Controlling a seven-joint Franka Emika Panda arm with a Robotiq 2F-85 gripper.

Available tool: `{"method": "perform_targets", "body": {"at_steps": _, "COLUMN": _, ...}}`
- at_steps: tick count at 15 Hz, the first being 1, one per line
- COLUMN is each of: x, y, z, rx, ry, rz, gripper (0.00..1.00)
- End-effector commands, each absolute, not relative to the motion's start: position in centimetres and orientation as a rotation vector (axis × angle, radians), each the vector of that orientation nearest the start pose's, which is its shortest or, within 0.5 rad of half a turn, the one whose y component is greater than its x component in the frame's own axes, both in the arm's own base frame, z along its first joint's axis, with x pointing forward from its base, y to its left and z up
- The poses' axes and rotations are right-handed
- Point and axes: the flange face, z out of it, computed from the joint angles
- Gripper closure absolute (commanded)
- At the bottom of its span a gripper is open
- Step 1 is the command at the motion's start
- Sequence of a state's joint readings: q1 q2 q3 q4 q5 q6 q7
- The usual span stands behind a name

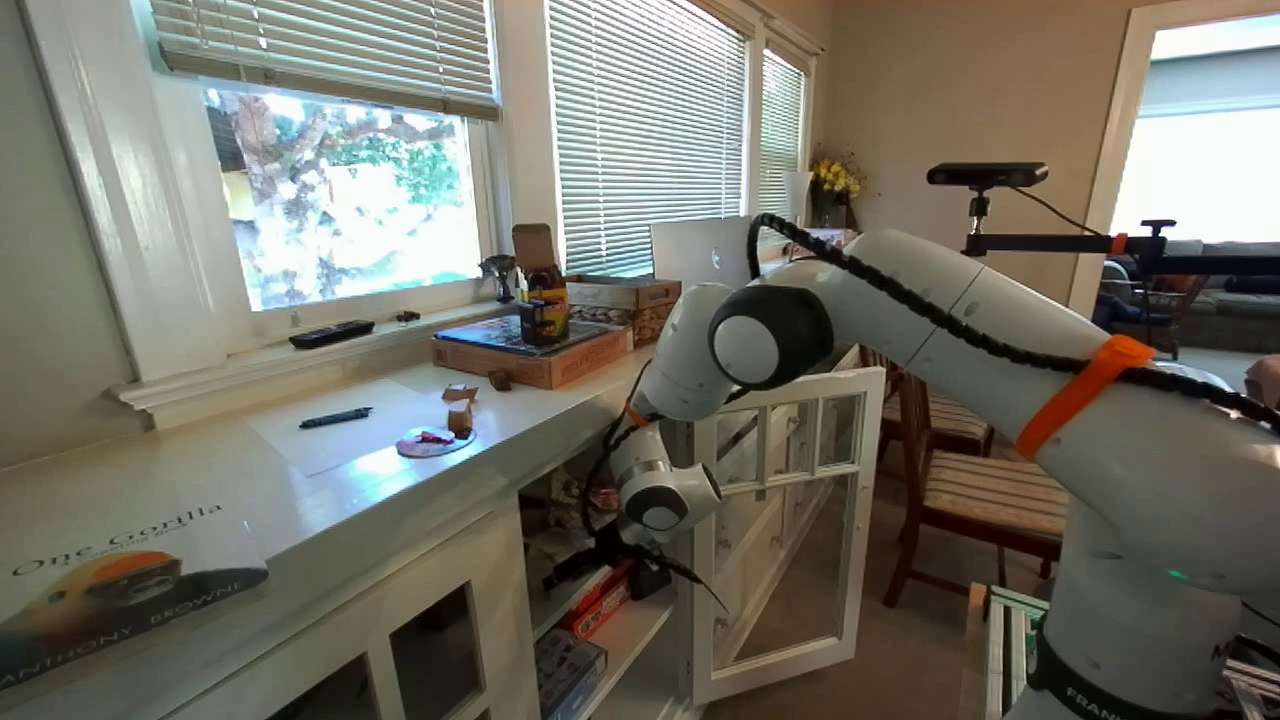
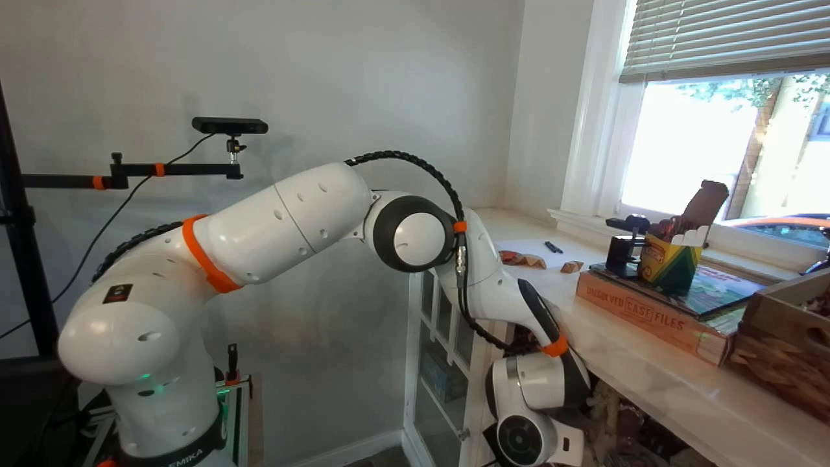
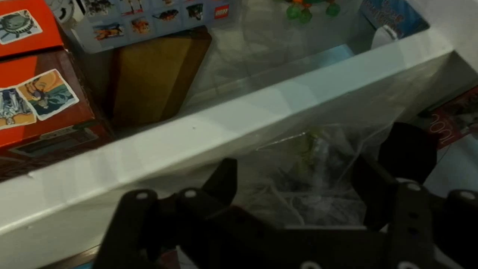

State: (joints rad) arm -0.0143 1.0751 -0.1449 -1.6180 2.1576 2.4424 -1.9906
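Observation:
In the wrist view my gripper (image 3: 297, 183) stands open, its dark fingers well apart. A clear plastic bag (image 3: 321, 164) with something yellowish inside shows between them, dim and crumpled. Whether either finger touches the bag I cannot tell. Just beyond the fingertips a white shelf edge (image 3: 224, 123) runs diagonally. On that shelf sit a red box (image 3: 33, 93) with picture labels, a brown box (image 3: 157, 74) and a LEGO box (image 3: 157, 22). From an exterior view, the hand is at the mouth of the open cabinet below the counter; in the exterior view from across, the fingers are hidden.
An open glass-paned cabinet door (image 1: 785, 540) stands close beside the wrist. Overhead is the white counter (image 1: 560, 410), bearing a pen (image 1: 335, 418), a game box (image 1: 535, 360) and a wooden crate (image 2: 784, 331). Striped chairs (image 1: 990, 490) stand behind the door.

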Motion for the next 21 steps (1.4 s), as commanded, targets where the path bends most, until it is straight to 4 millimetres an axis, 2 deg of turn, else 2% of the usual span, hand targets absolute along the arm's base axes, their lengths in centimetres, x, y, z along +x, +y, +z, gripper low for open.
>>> {"method": "perform_targets", "body": {"at_steps": 1, "x": 62.9, "y": -9.4, "z": -3.0, "rx": -2.479, "ry": 0.05, "rz": -1.084, "gripper": 0.46}}
{"method": "perform_targets", "body": {"at_steps": 8, "x": 63.0, "y": -10.1, "z": -2.9, "rx": -2.503, "ry": 0.045, "rz": -1.106, "gripper": 1.0}}
{"method": "perform_targets", "body": {"at_steps": 17, "x": 60.6, "y": -10.5, "z": -2.4, "rx": -2.545, "ry": 0.134, "rz": -1.11, "gripper": 0.99}}
{"method": "perform_targets", "body": {"at_steps": 21, "x": 59.5, "y": -10.7, "z": -2.5, "rx": -2.563, "ry": 0.272, "rz": -1.1, "gripper": 0.99}}
